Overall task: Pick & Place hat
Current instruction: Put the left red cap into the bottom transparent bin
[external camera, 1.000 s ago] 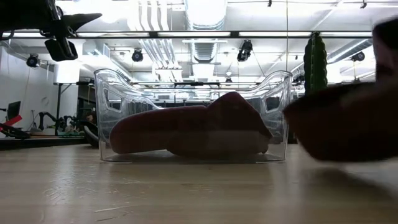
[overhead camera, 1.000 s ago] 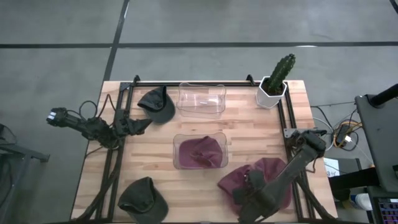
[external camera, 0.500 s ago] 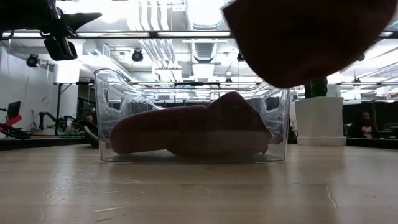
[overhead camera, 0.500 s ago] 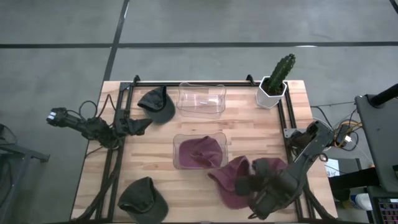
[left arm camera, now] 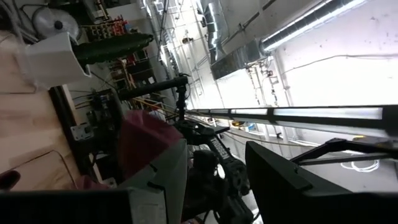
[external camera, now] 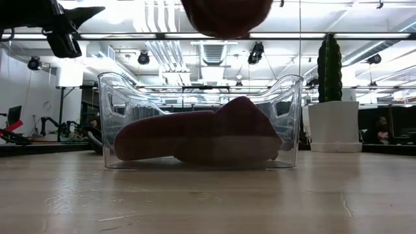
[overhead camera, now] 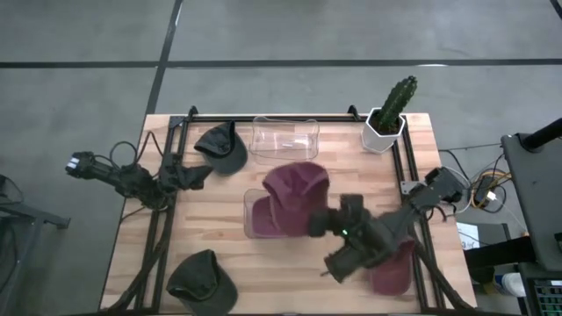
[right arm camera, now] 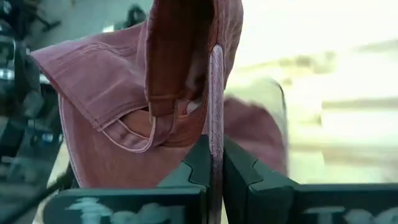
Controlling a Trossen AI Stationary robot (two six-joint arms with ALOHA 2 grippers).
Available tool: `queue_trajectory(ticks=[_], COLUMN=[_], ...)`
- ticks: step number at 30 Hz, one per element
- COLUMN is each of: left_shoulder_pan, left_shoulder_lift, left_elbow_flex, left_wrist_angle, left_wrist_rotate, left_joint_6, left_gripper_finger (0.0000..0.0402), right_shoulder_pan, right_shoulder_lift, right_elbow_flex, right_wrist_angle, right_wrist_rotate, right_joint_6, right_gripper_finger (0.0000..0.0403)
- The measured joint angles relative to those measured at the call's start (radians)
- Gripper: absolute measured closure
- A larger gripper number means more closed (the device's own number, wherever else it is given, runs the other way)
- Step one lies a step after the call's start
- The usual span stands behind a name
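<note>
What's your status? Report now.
Right gripper shut on maroon cap, held above clear bin that holds another maroon cap. Left gripper parked at table's left edge. Nothing in the way.

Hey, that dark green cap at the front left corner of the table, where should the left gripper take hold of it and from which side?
Probably by the brim. The dark green cap lies flat, its brim sticking out toward the table's middle, thin enough to pinch. The domed crown would likely slip. Come from above; the left gripper waits at the left edge.
</note>
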Motion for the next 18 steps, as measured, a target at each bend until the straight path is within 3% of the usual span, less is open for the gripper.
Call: queue_trajectory(ticks=[10,14,18], left_shoulder_pan=[0.000,0.000,0.000], left_shoulder_lift=[0.067,0.121,0.192], left_elbow_flex=[0.051,0.082,0.137], left_wrist_angle=[0.000,0.000,-0.001], left_wrist_rotate=[-0.082,-0.104,-0.110], left_joint_6=[0.129,0.166,0.301], left_gripper_finger=[0.0246,0.0246,0.0246], right_shoulder_pan=[-0.220,-0.302,-0.358], right_shoulder_lift=[0.003,0.003,0.004], right_elbow_flex=[-0.011,-0.011,-0.011], right_wrist_angle=[0.269,0.514,0.722], right_wrist_rotate=[0.220,0.235,0.195], right_joint_6=[-0.195,-0.450,-0.699], right_gripper_finger=[0.0391,0.0391,0.0391])
